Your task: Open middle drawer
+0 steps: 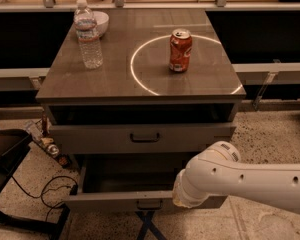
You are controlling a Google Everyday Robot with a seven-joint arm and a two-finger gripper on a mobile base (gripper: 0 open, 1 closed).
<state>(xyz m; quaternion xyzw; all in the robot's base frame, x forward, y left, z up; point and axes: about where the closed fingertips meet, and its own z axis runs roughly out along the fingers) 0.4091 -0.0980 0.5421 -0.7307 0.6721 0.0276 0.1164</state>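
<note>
My cabinet with a grey-brown wood-grain top (140,86) fills the middle. My white robot arm (250,176) comes in from the near right, its rounded end overlapping the wide, shallow grey middle drawer (110,201), which is pulled out toward me, below the taller grey drawer front (90,138). My gripper is hidden from view, so I cannot tell its state. A red soda can (180,50) stands on top.

One bottle (87,36), one bowl (101,21), one can (180,50), two drawer fronts (90,138) (105,200), one arm (250,176), gripper hidden behind it.
</note>
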